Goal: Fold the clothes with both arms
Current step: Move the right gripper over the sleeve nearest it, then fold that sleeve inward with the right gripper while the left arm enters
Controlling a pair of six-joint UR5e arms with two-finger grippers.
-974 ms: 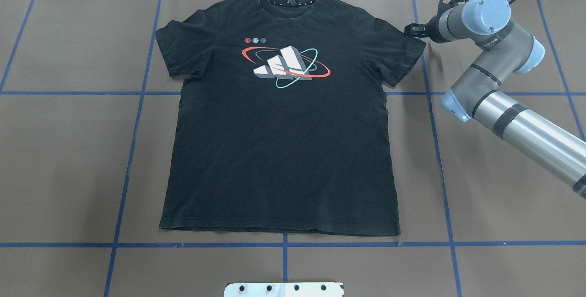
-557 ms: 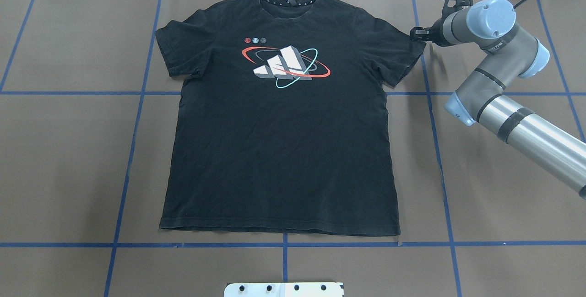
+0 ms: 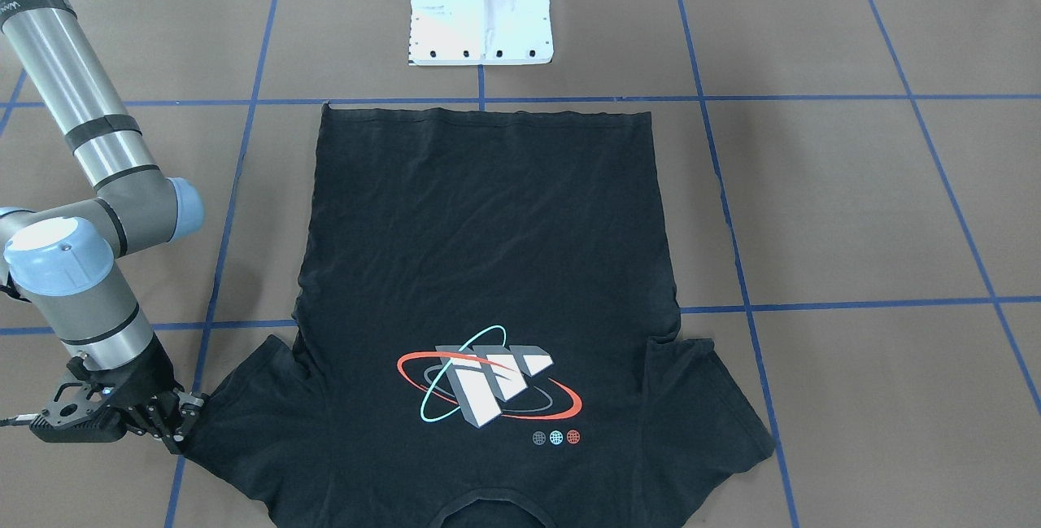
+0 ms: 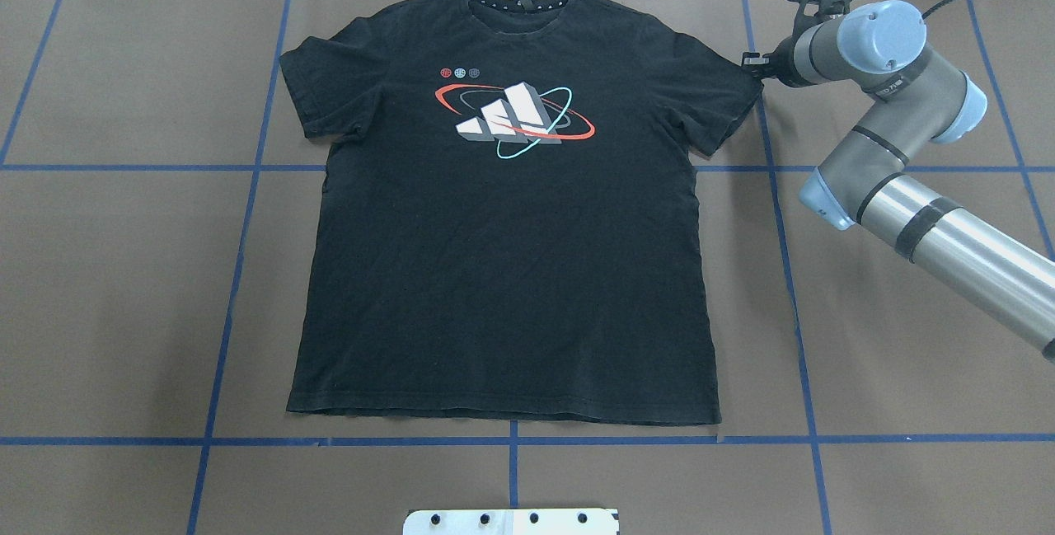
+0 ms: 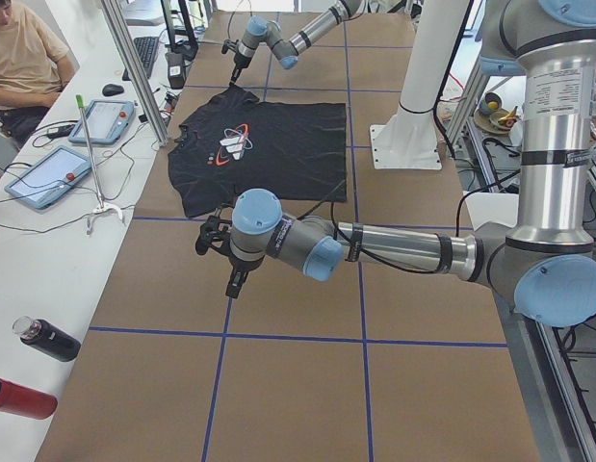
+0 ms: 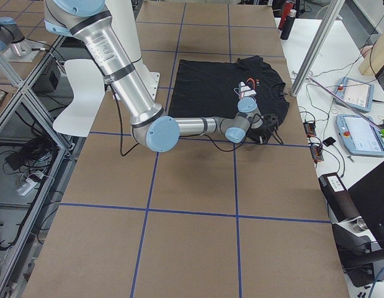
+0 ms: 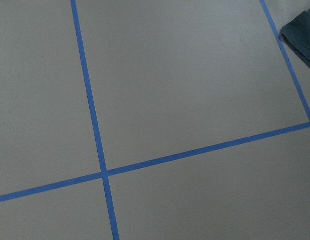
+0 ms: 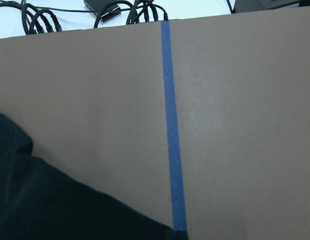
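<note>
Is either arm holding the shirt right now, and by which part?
Yes: the right end effector is pinching the sleeve tip of the T-shirt. The left end effector is off it.

Illumination: even, diffuse, from overhead; scene bright, no hard shadows. Brown table paper [image 4: 124, 271] matte, glare-free. Black T-shirt [image 4: 511, 288] near-featureless from overhead; creases resolved in front-facing view. Bright highlight streak along silver tube of right arm [image 4: 948, 234]. Left wrist view cool-tinted, washed out; shirt corner at 1 o'clock soft. Right wrist view: white surface [image 8: 74, 22] at 12 o'clock overexposed. Side views wide-angle; aluminium upright [image 5: 134, 67] leans.
</note>
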